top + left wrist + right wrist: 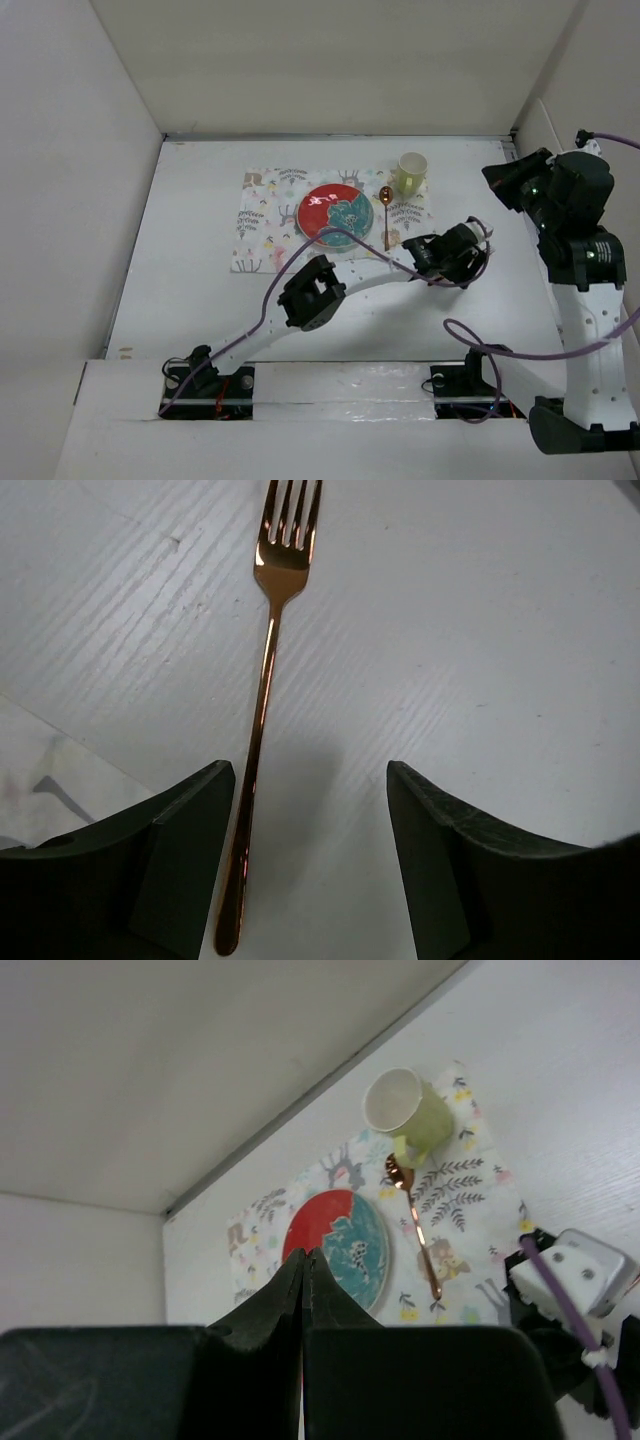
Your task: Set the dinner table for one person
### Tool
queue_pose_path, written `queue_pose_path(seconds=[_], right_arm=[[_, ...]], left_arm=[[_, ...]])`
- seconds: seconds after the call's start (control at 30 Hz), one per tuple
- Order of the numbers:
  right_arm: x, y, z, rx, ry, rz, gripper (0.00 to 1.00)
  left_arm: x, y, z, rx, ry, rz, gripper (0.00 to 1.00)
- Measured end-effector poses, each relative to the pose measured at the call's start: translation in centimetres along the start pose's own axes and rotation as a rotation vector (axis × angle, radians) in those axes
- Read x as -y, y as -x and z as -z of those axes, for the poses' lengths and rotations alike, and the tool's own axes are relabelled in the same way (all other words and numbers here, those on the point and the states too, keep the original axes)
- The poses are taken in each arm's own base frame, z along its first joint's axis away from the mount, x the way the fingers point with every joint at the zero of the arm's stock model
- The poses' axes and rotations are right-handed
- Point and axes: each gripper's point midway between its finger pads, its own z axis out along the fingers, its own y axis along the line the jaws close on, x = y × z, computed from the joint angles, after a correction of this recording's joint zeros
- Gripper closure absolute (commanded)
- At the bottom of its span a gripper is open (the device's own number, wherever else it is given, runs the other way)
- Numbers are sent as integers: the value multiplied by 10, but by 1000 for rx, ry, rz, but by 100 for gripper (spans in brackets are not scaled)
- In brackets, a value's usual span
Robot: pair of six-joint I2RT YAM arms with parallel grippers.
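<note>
The left hand is partly open over the flat white bench and holds nothing. A thin, shiny copper fork lies on the bench between its dark fingers. The right hand is pinched closed and empty, up high.

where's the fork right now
In the left wrist view the fork lies on the dinner table within the open left gripper, just right of the placemat.

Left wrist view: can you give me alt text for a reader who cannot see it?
A slim copper-coloured metal fork lies flat on the white matte dinner table, tines pointing away. Its handle runs between the two dark fingers of the open left gripper, nearer the image-left one.
</note>
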Motion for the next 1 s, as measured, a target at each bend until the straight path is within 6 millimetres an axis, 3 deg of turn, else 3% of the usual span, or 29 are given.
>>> queue_pose_path(seconds=[0.1,0.23,0.53,0.83,1.0], right_arm=[[-19,0,23,-6,80,4,100],[-28,-11,37,-53,133,16,100],[-19,-26,41,-115,106,27,100],[-40,-9,46,-76,165,17,100],[-52,2,51,-44,198,6,100]], left_arm=[[-11,-11,-15,-8,31,6,40],[-16,0,-19,39,53,18,40],[-24,3,-35,76,56,2,66],[-26,-2,-41,131,101,-59,78],[-25,-7,-41,171,176,-100,77]])
